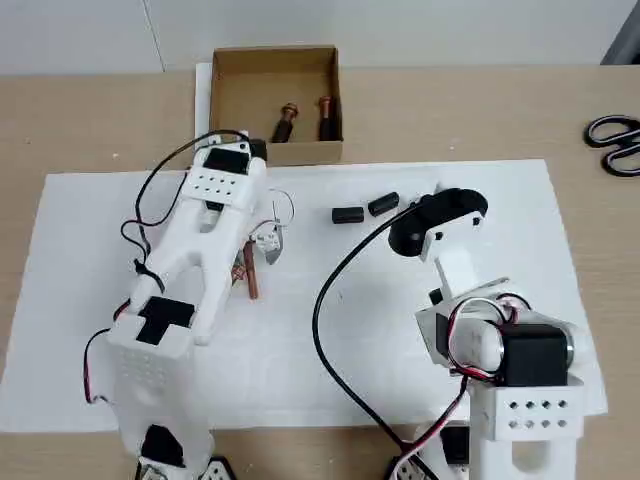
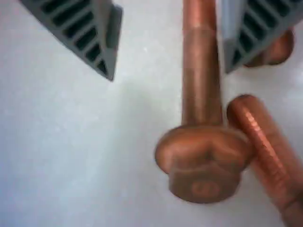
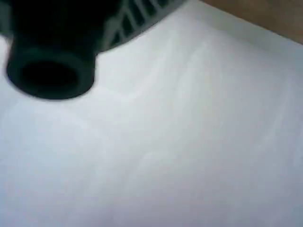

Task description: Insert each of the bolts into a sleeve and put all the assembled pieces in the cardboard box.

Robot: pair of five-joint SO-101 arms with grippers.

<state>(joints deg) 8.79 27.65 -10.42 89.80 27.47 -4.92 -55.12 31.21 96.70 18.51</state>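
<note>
While a sleeve is held shut in the right gripper, a bolt is straddled by the left gripper
The left fingers are spread wide, and the bolt's shank is seen lying on the sheet along the gap between them, closer to one finger, with its head past the fingertips; a close across the shank is judged to be what the pickup turns on. A second bolt is laid slantwise against that head. The sleeve is held well apart across the sheet, bore open; two assembled pieces are lying in the box
</note>
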